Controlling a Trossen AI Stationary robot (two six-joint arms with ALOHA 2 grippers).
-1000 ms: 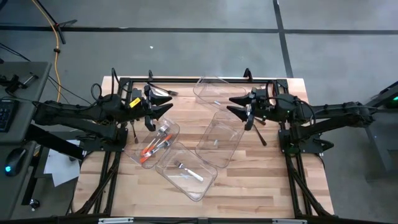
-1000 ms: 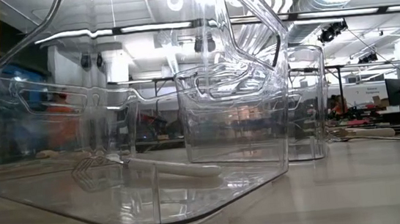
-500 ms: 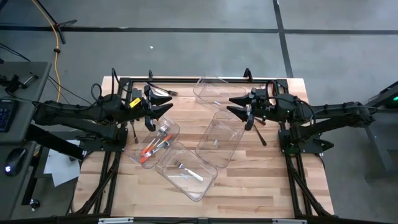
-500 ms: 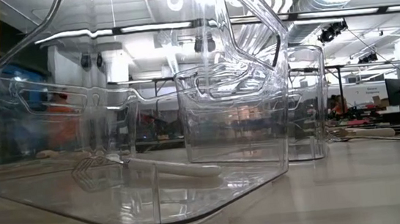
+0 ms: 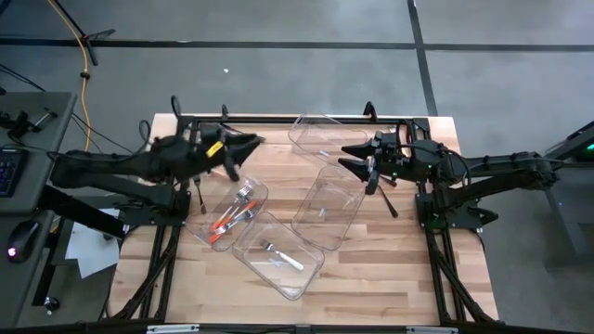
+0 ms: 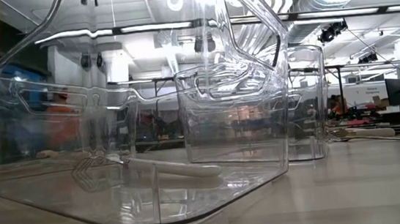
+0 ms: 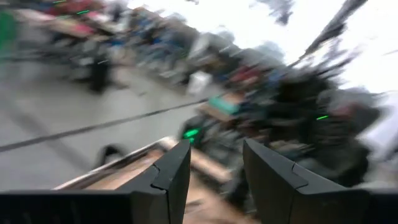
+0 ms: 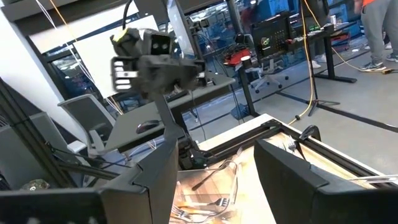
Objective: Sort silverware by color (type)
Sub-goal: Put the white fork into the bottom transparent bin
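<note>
Orange-handled silverware [image 5: 227, 221] lies in a clear bin [image 5: 263, 190] left of centre. A white-handled fork [image 5: 281, 255] lies flat in the near bin [image 5: 299, 286] and also shows in the low view [image 6: 154, 168]. Black pieces [image 5: 389, 200] [image 5: 200, 197] lie on the table beside the right arm, beside the left arm and at the far edge [image 5: 243, 137]. My left gripper [image 5: 249, 145] hangs level above the table's far left, open and holding nothing [image 7: 214, 149]. My right gripper [image 5: 345, 156] faces it from the right, level, open and holding nothing [image 8: 214, 146].
Two more clear bins hold no silverware that I can see: one at the far edge [image 5: 320, 134], one right of centre [image 5: 327, 209]. Bare wood shows along the near edge [image 5: 390, 288]. A black frame [image 5: 278, 119] runs round the table.
My left gripper has swung toward the table's far edge and rolled about its own axis, still open; its wrist view is blurred by the motion. My right gripper, the bins and the silverware have kept still.
</note>
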